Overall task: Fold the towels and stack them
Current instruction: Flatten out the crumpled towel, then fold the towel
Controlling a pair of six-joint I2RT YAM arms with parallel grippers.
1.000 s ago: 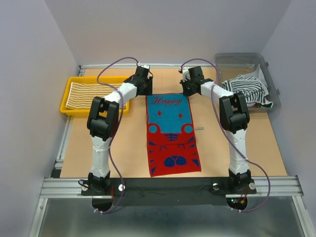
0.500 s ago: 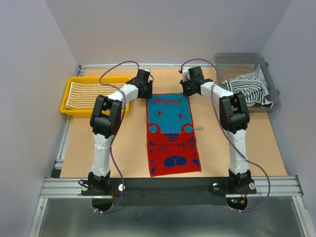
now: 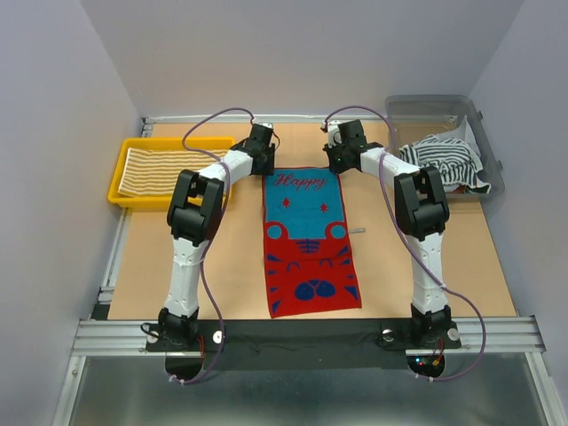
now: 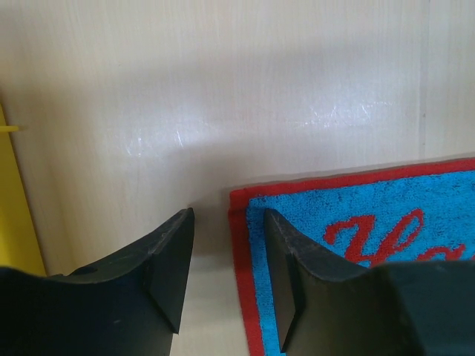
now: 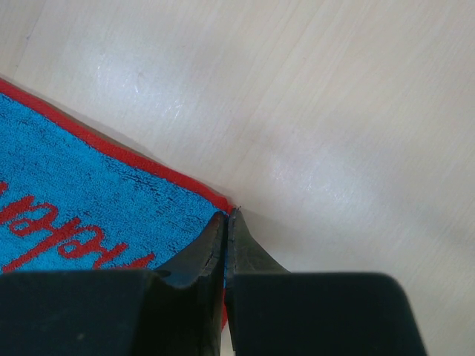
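Top external view is showing, at far left, a yellow tray holding a yellow-cream striped towel, folded and lying flat. I am judging this to be the start of the stack.

Moving right, the left gripper is reaching to the far left corner of the red-blue towel. That towel is lying spread flat and lengthwise down the middle of the table, lettered end away from the arm bases. Left wrist view is showing the jaws standing apart and straddling the red border. One finger is over bare table just outside the edge, and the other is over the blue field just inside. Nothing is being gripped on this side, and the placement is reading as a line-up for a pinch on that corner.

Further right, the right gripper is sitting at the far right corner of the same towel. Right wrist view is showing its fingers pressed together with the red hem running in between the tips. I am recording it as closed on that corner, with the cloth not lifted. Holding one corner while the other is being lined up is suggesting a two-handed fold, far edge toward near edge.

At far right, a clear bin is holding a black-white striped towel, bunched and unfolded, with other cloth beneath that I am not able to identify.

Risk: lifting on a one-sided grip would be skewing the fold.
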